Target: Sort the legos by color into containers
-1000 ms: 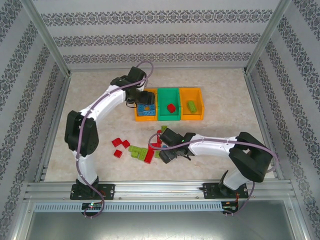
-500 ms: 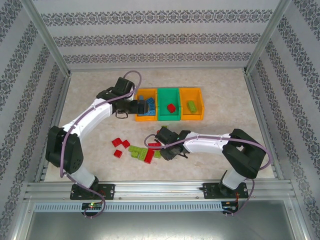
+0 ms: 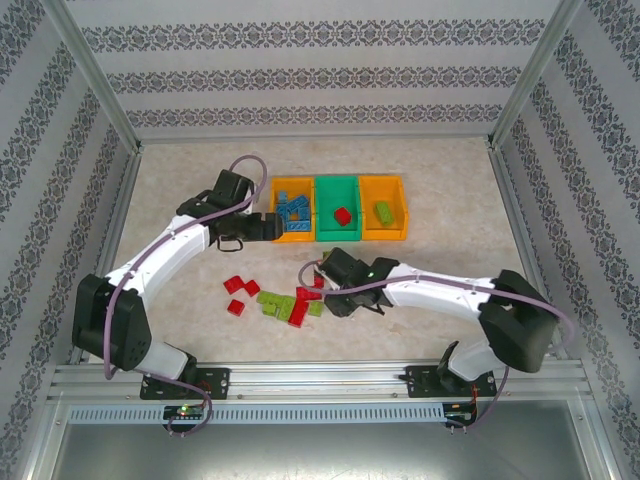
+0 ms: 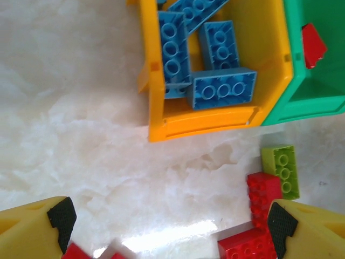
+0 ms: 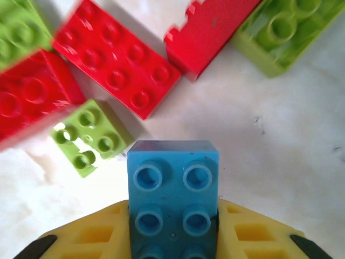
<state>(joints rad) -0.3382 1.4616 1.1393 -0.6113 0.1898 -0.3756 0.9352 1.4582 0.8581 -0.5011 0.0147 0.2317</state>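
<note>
Pinching a light blue brick (image 5: 173, 197) between the yellow fingers (image 5: 94, 237) of the right gripper (image 5: 173, 240), clamped on it from both sides, studs facing the wrist camera. Hanging beside a loose pile on the table (image 5: 280, 140): red bricks (image 5: 116, 67), a small green brick (image 5: 89, 140) just beside the blue one, a larger green brick (image 5: 283, 29) at the far right corner. Placing that same gripper, from overhead, at the right end of the scattered red and green bricks (image 3: 275, 303), on the near side of the row of bins. Spreading the left gripper (image 4: 171, 221) wide, gripping nothing, black-tipped fingers at both lower corners of its wrist view, near the left orange bin (image 4: 205, 121). Catching there several blue bricks (image 4: 223, 91) piled in that bin, its wall touching the green bin (image 4: 310, 105) with one red brick (image 4: 312, 46) inside. Picking up too, by the right-hand finger, another green brick (image 4: 283, 170) lying against a dark red brick (image 4: 264, 194) on the table. Adding, from overhead, the right orange bin (image 3: 385, 237) carrying a lone green brick (image 3: 384, 211).
</note>
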